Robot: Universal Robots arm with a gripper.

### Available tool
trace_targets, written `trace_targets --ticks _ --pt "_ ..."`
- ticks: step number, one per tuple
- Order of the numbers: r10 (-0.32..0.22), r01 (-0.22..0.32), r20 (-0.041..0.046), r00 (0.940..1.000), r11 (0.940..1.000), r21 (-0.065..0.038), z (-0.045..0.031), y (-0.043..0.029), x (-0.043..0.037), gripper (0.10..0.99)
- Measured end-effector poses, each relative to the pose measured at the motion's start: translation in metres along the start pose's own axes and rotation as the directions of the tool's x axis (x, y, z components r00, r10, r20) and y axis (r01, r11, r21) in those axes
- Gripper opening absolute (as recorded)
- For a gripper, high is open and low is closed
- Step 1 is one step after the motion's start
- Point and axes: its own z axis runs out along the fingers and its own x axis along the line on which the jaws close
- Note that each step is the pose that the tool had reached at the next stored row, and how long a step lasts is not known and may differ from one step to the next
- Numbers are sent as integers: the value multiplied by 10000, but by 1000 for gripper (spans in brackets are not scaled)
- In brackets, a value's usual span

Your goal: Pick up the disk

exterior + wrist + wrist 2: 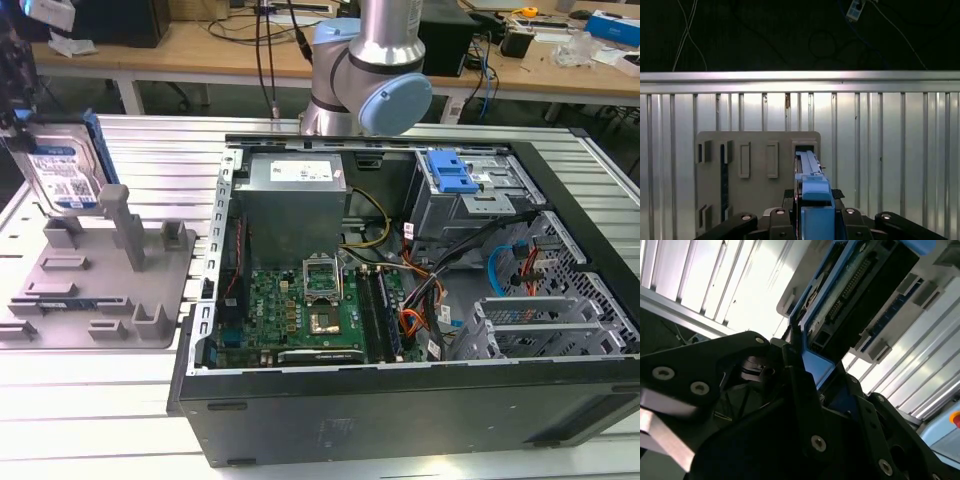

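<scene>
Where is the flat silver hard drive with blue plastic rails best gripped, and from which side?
Clamp the flat silver disk across its thin body at the top edge, coming from above: it stands upright on edge over the grey slotted fixture plate, leaving that edge most open. The black gripper holds it so in the first wrist view.

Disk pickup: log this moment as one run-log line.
task: pick up disk | gripper: shut on disk | disk: upright, lifted above grey fixture plate | computer case: open, beside plate
</scene>
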Motion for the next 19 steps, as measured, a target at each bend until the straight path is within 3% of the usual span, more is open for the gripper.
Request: trace_targets --ticks 2,6,8,9,12,16,18,19 --pt "1 -1 0 10000 10000 1 -161 1 1 369" --pt "0 0 0 10000 10000 1 -365 2 4 369" --pt "0 0 1 10000 10000 1 -583 4 6 369" --pt "0 0 0 10000 10000 1 -655 5 6 369" --pt "0 0 0 10000 10000 1 -788 6 8 369" --pt "0 0 1 10000 10000 2 -1021 8 10 369" --pt "0 0 0 10000 10000 1 -1181 9 12 369" --pt "0 0 1 10000 10000 1 -1195 9 12 369"
